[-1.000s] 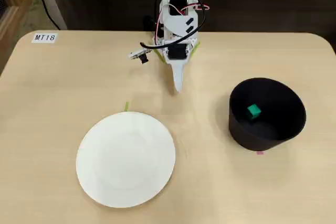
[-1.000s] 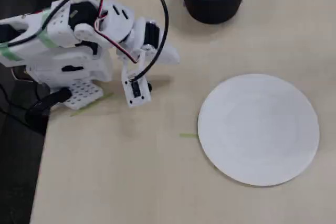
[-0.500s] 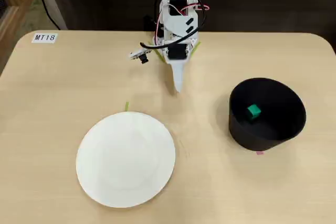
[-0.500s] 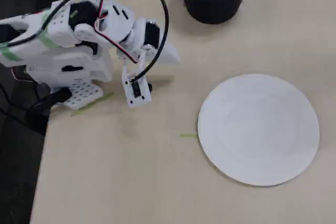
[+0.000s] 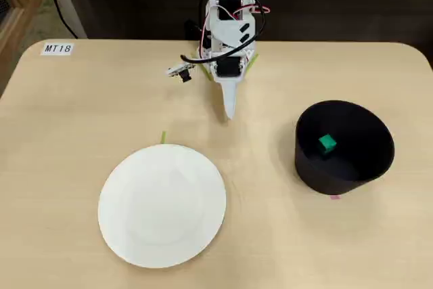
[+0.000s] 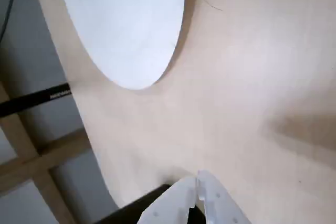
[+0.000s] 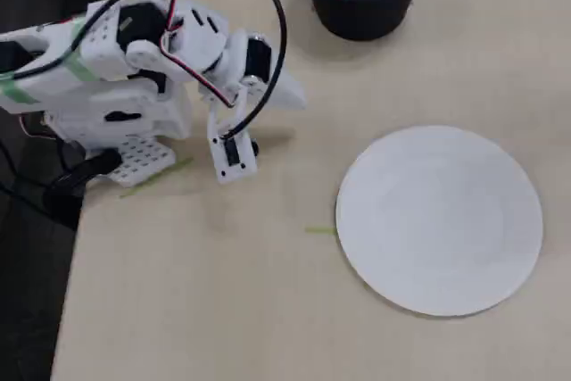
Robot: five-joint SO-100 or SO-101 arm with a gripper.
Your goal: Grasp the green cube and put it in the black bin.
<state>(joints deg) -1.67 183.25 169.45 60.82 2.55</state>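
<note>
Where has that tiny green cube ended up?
The green cube sits inside the black bin, on the right of a fixed view, well apart from the white plate and the gripper.

Arm resting folded at its base

The white arm (image 5: 227,32) is sitting tucked back, its gripper (image 5: 229,112) pointing down at the table with fingertips (image 6: 200,186) pressing together, holding nothing.
</note>
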